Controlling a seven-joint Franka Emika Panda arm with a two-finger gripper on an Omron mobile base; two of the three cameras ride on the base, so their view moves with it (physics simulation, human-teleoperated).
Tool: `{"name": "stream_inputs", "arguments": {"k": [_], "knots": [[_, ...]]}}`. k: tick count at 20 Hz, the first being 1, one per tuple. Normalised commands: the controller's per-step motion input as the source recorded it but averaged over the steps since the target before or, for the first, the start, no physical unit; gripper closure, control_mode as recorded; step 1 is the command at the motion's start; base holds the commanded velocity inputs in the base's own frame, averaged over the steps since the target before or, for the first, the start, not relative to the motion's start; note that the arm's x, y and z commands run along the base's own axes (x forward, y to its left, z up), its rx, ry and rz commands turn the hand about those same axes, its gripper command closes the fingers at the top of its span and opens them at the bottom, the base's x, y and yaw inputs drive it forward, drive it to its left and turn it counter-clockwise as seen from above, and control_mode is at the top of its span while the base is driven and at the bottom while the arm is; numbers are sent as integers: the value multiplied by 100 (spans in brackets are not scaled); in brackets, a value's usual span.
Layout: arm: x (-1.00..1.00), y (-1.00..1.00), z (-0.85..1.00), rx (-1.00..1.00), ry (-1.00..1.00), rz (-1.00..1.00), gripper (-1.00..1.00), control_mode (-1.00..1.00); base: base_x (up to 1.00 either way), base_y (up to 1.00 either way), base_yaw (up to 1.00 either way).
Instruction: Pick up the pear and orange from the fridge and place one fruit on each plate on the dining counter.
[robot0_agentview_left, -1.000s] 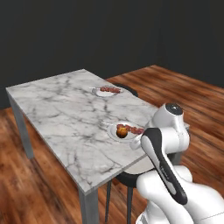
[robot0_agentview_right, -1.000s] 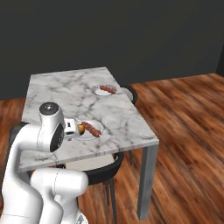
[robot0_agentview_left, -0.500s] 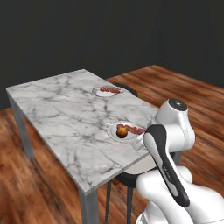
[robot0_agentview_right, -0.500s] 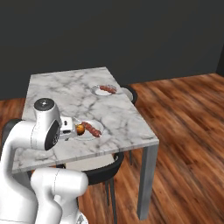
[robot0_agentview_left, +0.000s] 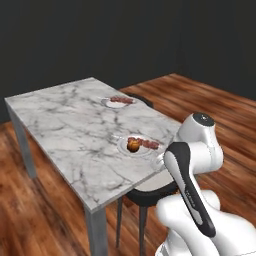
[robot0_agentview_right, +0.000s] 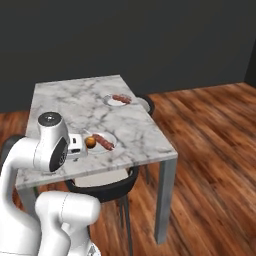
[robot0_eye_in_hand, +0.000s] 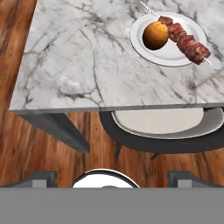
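Gripper fingers (robot0_eye_in_hand: 111, 177) stand wide apart with nothing between them, their dark tips rising at the lower corners of the hand view, one finger tip (robot0_eye_in_hand: 41, 178) on each side. From the right base view the hand's pale block sits just off the near edge of the dining counter (robot0_agentview_right: 60, 105), close beside the nearer plate (robot0_agentview_right: 108, 137).

Ahead of the gripper and off to one side, that white plate (robot0_eye_in_hand: 192, 26) rests on the marble top near the counter's edge. On it lies the orange (robot0_eye_in_hand: 155, 36), a round orange-brown fruit, touching a skewer (robot0_eye_in_hand: 186, 41) of red-brown meat chunks that runs across the plate beside it. From the left base view the orange (robot0_agentview_left: 133, 146) sits on the plate's side toward the middle of the counter.

Directly below the gripper, tucked under the counter edge, is a chair (robot0_eye_in_hand: 162, 129) with a pale seat and dark rim.

Farther beyond, well apart from the gripper, a second plate (robot0_agentview_right: 111, 102) holds its own skewer (robot0_agentview_right: 122, 98) near the counter's far side edge.
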Motion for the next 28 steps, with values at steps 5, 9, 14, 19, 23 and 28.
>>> {"name": "stream_inputs", "arguments": {"k": [5,9,14,19,23,28], "knots": [[0,0,0,0,0,0,-100,100,-82,-4,-5],[0,0,0,0,0,0,-100,100,-94,-7,-7],[0,0,0,0,0,0,-100,100,-59,5,-58],[0,0,0,0,0,0,-100,100,-20,8,-91],[0,0,0,0,0,0,-100,100,-8,6,-97],[0,0,0,0,0,0,-100,100,-7,6,-97]]}}
